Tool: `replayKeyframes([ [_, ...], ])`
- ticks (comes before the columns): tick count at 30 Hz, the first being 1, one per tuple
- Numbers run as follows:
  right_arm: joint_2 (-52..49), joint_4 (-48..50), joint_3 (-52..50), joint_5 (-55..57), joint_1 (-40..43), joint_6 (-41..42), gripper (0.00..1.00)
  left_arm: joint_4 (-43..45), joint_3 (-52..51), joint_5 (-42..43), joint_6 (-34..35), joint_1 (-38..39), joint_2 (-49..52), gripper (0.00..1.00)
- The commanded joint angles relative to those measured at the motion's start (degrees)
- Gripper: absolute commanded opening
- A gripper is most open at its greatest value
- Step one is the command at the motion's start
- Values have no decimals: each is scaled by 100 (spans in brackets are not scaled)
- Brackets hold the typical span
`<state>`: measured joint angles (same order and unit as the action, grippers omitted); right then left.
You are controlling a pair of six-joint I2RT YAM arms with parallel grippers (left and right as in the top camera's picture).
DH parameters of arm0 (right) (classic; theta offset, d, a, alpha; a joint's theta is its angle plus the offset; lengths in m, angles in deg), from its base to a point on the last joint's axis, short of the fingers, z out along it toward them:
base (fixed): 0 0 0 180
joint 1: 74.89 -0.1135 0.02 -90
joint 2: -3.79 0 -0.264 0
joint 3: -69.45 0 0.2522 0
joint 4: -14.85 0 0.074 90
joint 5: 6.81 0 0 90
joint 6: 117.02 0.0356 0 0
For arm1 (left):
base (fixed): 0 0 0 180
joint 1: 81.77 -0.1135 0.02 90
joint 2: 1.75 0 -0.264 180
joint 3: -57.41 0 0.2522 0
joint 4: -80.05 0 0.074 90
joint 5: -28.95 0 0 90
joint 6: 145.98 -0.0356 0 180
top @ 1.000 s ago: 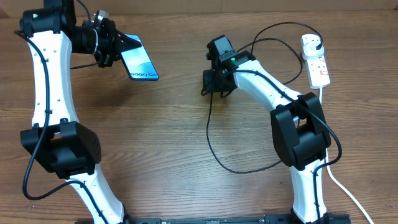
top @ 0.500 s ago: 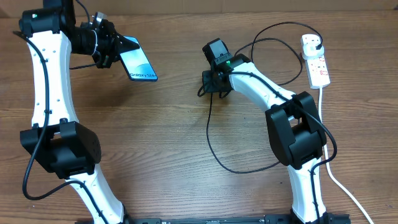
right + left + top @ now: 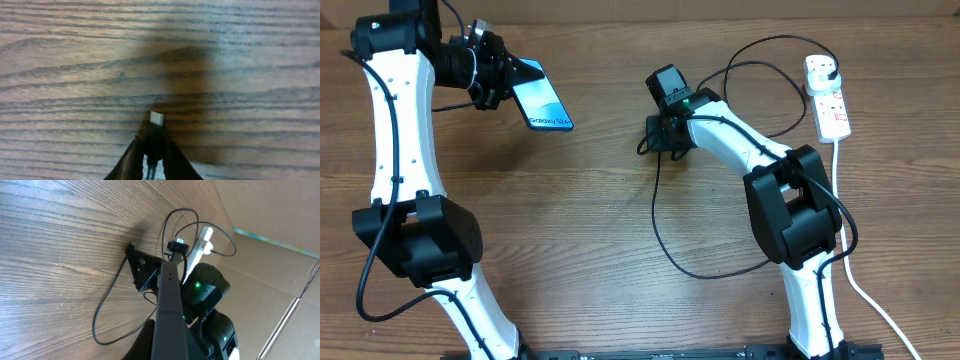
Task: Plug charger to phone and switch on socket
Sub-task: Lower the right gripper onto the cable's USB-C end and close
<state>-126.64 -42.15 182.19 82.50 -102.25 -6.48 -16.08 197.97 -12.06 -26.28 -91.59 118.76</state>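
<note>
A brown wood-grain table (image 3: 570, 220) carries a thin black charger cable (image 3: 654, 205), lying in loose loops across its right half. At the far right lies a white socket (image 3: 832, 108), where the cable seems to end. The socket's thick white cord (image 3: 865, 295) trails toward the near edge.

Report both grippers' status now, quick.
Left gripper: closed, holding the phone by one end.
Right gripper: closed on the charger just behind its connector tip.

Left pincer (image 3: 512, 73) clamped, right pincer (image 3: 155, 152) pinched
</note>
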Motion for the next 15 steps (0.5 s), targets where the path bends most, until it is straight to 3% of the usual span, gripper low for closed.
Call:
replayKeyframes([
  [1, -192, -101, -37, -216, -13, 195, 4, -13, 52, 140, 55, -20, -81, 4],
  [12, -243, -391, 76, -839, 74, 446, 4, -120, 52, 140, 52, -20, -81, 4],
  [15, -59, -907, 365, -848, 76, -114, 4, -138, 52, 142, 33, -22, -81, 4],
])
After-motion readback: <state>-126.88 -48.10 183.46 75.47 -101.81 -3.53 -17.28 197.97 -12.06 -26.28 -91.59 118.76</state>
